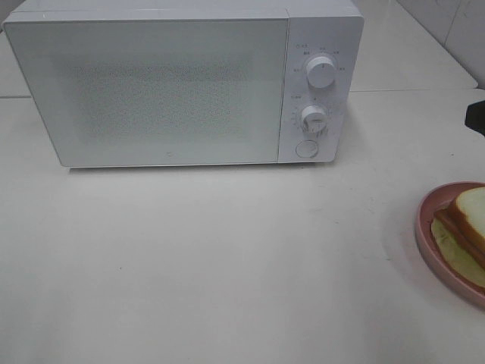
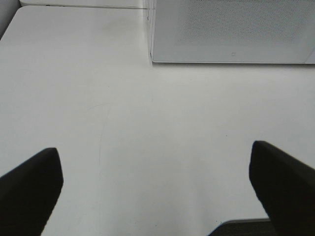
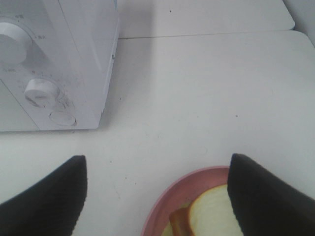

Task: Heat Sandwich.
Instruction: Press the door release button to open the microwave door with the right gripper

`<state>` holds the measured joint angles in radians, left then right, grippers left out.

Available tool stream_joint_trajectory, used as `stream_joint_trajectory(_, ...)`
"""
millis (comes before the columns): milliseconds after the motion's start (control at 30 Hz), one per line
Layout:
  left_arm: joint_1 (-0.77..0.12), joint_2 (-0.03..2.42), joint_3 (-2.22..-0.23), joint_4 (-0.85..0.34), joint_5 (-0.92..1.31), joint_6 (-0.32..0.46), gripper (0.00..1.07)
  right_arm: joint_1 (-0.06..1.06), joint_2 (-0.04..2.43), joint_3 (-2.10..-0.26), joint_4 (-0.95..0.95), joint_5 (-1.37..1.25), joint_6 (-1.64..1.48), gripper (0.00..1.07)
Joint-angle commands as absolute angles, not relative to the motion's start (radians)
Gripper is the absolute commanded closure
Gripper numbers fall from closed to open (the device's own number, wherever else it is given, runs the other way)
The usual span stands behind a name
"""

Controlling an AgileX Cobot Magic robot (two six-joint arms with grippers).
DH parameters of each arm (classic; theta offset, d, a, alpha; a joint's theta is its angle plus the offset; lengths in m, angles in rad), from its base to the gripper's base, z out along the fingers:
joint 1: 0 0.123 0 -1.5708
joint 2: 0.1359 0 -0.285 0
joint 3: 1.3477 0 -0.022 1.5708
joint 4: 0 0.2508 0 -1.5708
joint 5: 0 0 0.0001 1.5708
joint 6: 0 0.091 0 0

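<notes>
Sandwich [image 1: 471,218] waits right, microwave [image 1: 182,83] door shut.
Left tool [image 2: 153,150] and right tool [image 3: 157,160] gape empty; a careless plate [image 1: 426,241] grip could spill the sandwich.

Right edge of the high view crops the sandwich [image 1: 474,212], so only part of the bread and filling shows; the pink plate [image 1: 423,231] is cropped there too. In the right wrist view the sandwich runs out of frame and one side sits behind a finger [image 3: 266,196] of the right gripper [image 3: 157,167]. The microwave [image 1: 151,83] top is clipped in the high view, and the print around its dials [image 1: 321,72] is too small to read. A dark shape [image 1: 476,117] at the right edge is mostly out of frame, can't identify. The left gripper [image 2: 155,157] shows fingertips only, rest cut off.
</notes>
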<state>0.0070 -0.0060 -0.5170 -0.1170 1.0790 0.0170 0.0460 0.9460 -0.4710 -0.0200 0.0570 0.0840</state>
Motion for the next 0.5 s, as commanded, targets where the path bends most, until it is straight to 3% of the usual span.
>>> stream_joint_trajectory(33, 0.002, -0.025, -0.514, -0.117, 1.069, 0.016, 0.09, 0.049, 0.976, -0.468, -0.021, -0.024, 0.083, 0.31)
stream_joint_trajectory(500, 0.002, -0.025, -0.514, -0.117, 1.069, 0.016, 0.09, 0.06, 1.159, -0.378, 0.03, -0.511, 0.068, 0.31)
